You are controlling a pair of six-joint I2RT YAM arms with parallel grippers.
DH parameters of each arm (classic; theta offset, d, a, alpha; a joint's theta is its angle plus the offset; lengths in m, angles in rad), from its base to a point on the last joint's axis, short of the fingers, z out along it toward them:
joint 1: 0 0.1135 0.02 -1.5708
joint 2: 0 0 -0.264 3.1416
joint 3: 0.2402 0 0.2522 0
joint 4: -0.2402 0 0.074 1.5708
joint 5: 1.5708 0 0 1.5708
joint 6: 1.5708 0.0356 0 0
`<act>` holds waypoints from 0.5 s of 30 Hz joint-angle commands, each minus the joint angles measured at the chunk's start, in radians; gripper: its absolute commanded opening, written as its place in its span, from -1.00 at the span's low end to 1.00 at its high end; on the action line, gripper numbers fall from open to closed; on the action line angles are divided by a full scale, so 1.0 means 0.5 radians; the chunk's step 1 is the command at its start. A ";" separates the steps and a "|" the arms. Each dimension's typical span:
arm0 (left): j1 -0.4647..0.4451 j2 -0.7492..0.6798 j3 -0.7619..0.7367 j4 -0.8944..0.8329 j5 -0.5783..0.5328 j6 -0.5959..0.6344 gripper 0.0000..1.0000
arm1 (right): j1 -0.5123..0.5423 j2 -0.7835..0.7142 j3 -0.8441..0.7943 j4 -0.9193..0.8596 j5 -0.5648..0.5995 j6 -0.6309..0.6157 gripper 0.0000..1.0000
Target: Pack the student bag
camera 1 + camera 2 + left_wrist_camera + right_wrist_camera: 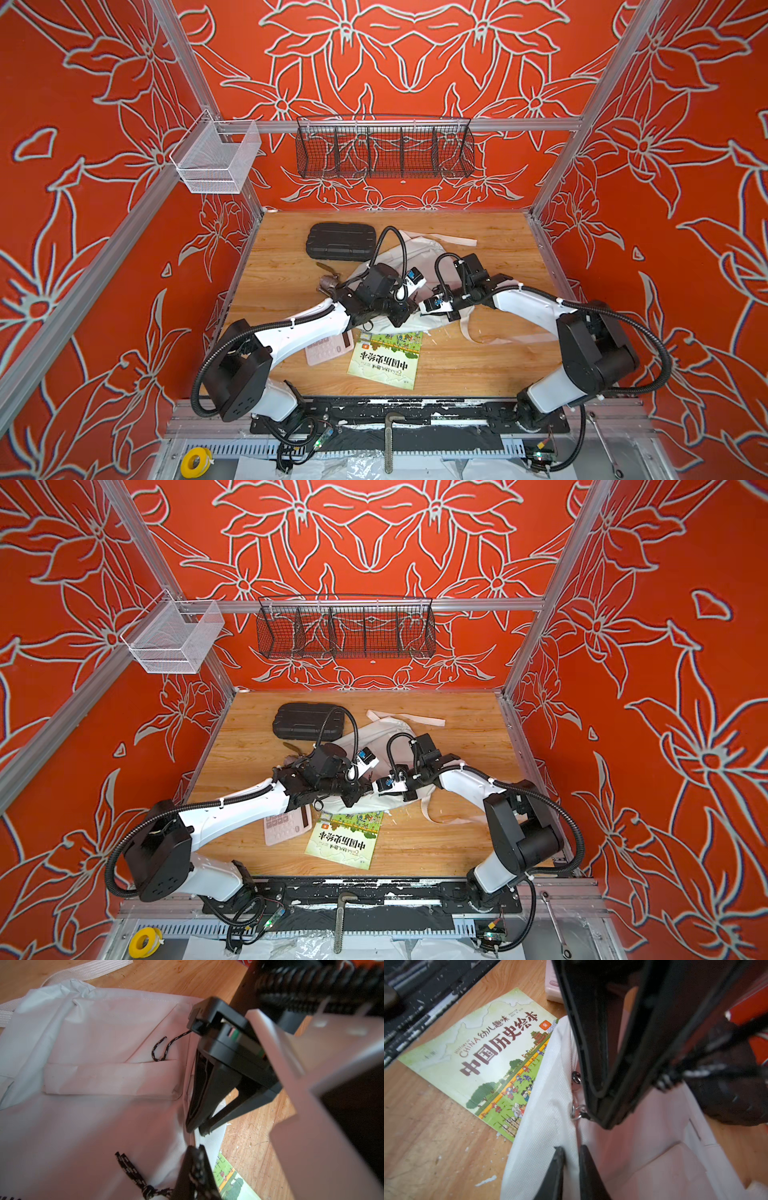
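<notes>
The student bag (419, 257) lies flat on the wooden table, white fabric with a front pocket (108, 1076) and black cord zipper pulls (133, 1172). My left gripper (195, 1153) is shut on a zipper pull cord at the bag's near edge, right beside a metal zipper slider (577, 1113). My right gripper (571, 1153) is shut on a fold of the bag's white edge fabric just next to it. The two grippers meet tip to tip over that edge (411, 313). Both arms hide much of the bag in both top views.
A green picture book (384, 359) lies partly under the bag's near edge, with a pink calculator (328, 349) to its left. A black hard case (340, 242) sits at the back left. Loose white straps (482, 332) trail right. Wire baskets (384, 151) hang on the back rail.
</notes>
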 commanded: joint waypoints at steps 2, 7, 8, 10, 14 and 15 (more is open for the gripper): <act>0.008 -0.112 0.004 0.153 -0.077 0.047 -1.00 | 0.014 0.043 0.045 -0.154 -0.054 0.014 -1.00; 0.020 -0.149 -0.057 0.141 -0.143 0.058 -1.00 | -0.056 0.018 0.068 -0.102 0.061 0.241 -1.00; 0.023 -0.161 -0.073 0.141 -0.166 0.058 -1.00 | -0.080 0.003 0.072 -0.118 0.066 0.250 -1.00; 0.045 -0.195 -0.115 0.138 -0.209 0.058 -1.00 | -0.130 -0.026 0.071 -0.177 0.096 0.237 -1.00; 0.115 -0.284 -0.209 0.141 -0.224 0.034 -1.00 | -0.220 -0.096 0.031 -0.239 0.208 0.240 -1.00; 0.127 -0.304 -0.232 0.132 -0.224 0.035 -1.00 | -0.253 -0.118 0.017 -0.226 0.220 0.259 -1.00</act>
